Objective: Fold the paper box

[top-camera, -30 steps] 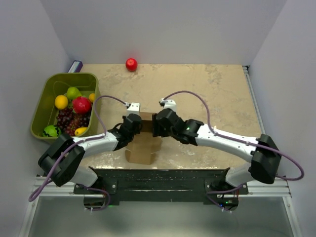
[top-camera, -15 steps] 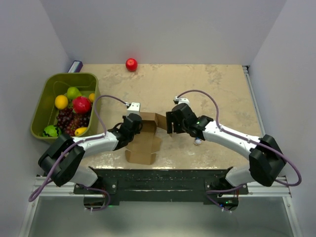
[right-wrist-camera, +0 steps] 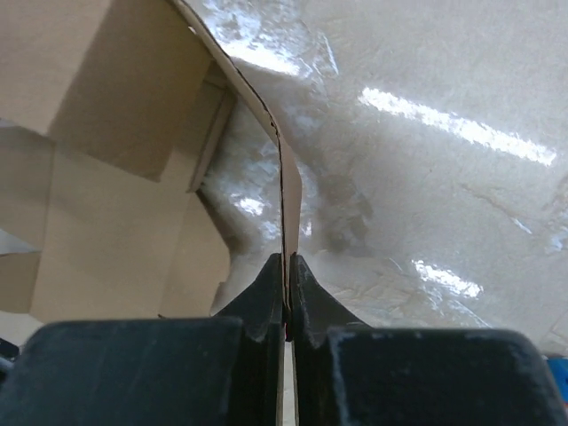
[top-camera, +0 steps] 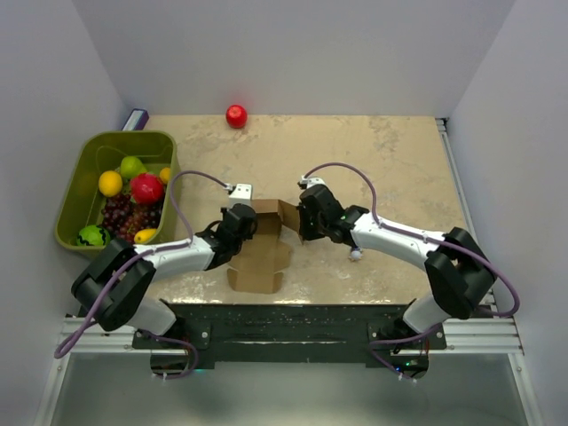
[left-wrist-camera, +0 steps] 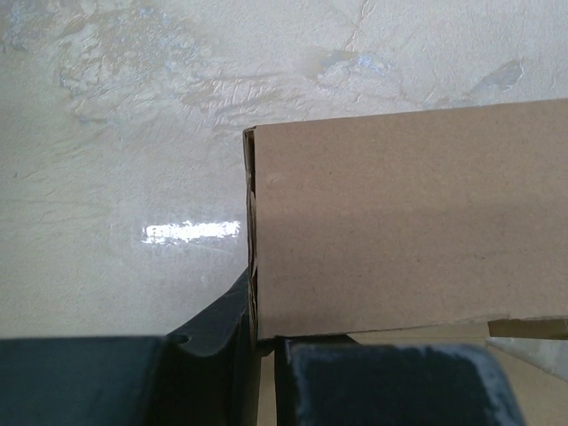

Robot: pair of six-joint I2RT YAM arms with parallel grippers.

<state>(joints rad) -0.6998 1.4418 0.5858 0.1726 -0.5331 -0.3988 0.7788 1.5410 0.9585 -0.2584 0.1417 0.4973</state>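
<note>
Brown paper box (top-camera: 260,263) part-folded, left end effector (left-wrist-camera: 258,330) and right end effector (right-wrist-camera: 286,288) clamping flaps.

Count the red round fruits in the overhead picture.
2: a lone red fruit at the table's far edge; a second red fruit in the green bin. Others may hide beneath the pile.

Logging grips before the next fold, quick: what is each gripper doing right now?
left gripper: closed, pinching an upright panel of the paper box.
right gripper: closed, pinching the edge of a raised flap of the same box.
</note>
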